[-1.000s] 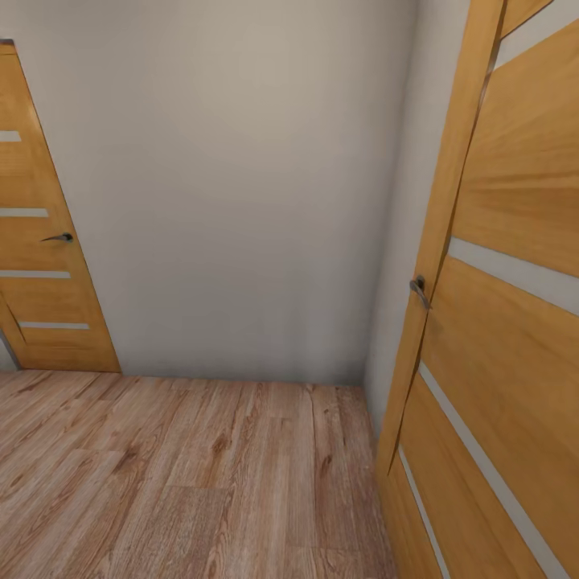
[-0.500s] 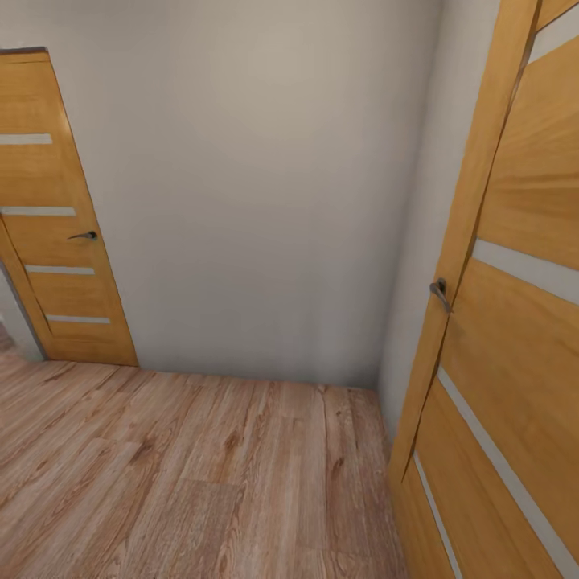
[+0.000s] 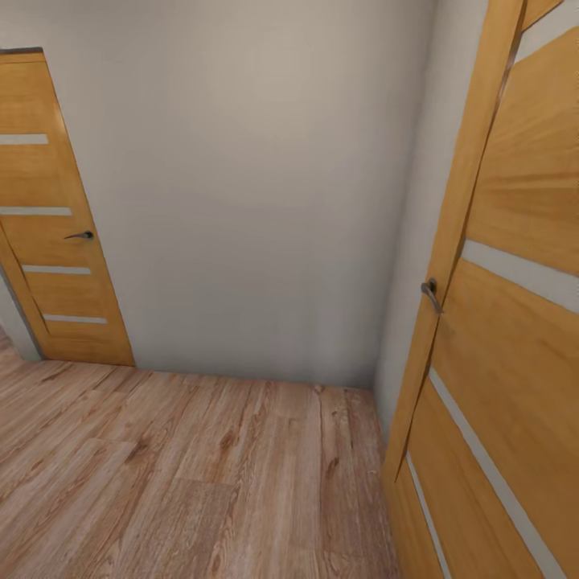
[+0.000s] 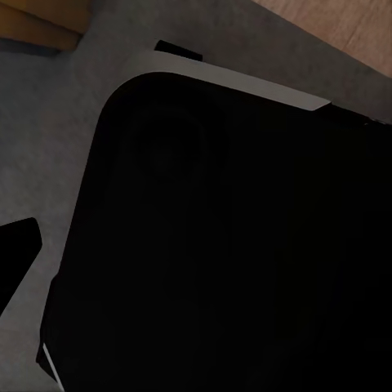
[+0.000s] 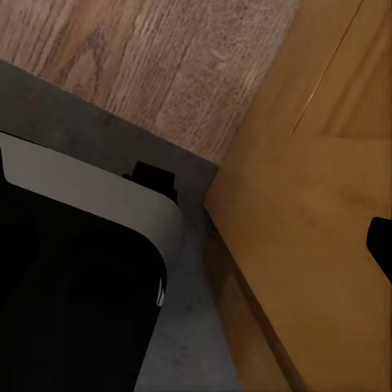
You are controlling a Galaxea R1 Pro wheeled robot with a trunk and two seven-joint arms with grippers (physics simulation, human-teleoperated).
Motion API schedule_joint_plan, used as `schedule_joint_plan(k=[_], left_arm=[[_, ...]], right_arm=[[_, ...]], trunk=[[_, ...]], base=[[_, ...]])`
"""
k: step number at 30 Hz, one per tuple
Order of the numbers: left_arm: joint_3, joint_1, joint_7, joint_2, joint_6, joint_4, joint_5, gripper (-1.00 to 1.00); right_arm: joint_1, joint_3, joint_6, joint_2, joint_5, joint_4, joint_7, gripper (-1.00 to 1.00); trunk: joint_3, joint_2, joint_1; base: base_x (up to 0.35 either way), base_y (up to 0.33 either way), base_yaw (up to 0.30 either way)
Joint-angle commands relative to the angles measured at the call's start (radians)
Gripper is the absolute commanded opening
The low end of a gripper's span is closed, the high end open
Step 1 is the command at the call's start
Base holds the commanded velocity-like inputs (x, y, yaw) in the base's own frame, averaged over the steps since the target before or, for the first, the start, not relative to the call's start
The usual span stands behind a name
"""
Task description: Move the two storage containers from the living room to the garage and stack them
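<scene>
The two storage containers are out of view, and so is the garage. I am on a grey floor at the edge of a passage with a pale wood-plank floor (image 3: pixel 185 466) and a plain white wall (image 3: pixel 257 201) ahead. In the left wrist view one dark fingertip (image 4: pixel 15 261) of my left gripper pokes in beside my own black base (image 4: pixel 229 245). In the right wrist view a dark fingertip (image 5: pixel 382 245) of my right gripper shows against an orange wooden door (image 5: pixel 310 245). Neither view shows both fingers, so I cannot tell how the jaws stand, and nothing is seen held.
An orange wooden door (image 3: pixel 56 209) with a metal handle (image 3: pixel 80 236) stands shut at the far left. A second orange door (image 3: pixel 515 322), handle (image 3: pixel 431 293), stands close on my right, angled into the passage. The wall blocks the way straight ahead.
The whole head picture has shifted: both doors slid rightward, then slightly back left, so the camera turned. Nothing in the passage itself moved.
</scene>
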Motion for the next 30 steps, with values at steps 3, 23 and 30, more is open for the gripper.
schedule_joint_plan(k=[3, 23, 30], left_arm=[[0.007, 0.0, 0.0, 0.0, -0.002, 0.0, 0.001, 1.0], [0.007, 0.0, 0.0, 0.0, -0.002, 0.0, 0.002, 1.0], [0.007, 0.0, 0.0, 0.0, -0.002, 0.001, 0.002, 1.0]], right_arm=[[-0.001, 0.009, -0.006, 0.001, -0.01, 0.003, 0.0, 1.0], [-0.001, 0.011, -0.007, 0.001, -0.01, 0.003, -0.001, 1.0], [-0.001, 0.011, -0.006, 0.002, -0.01, 0.003, -0.001, 1.0]], trunk=[[-0.001, -0.001, 0.0], [-0.001, -0.001, 0.0], [-0.001, -0.001, 0.0]], base=[[0.0, -0.008, 0.0], [0.0, -0.001, 0.049], [0.0, 0.0, 0.001]])
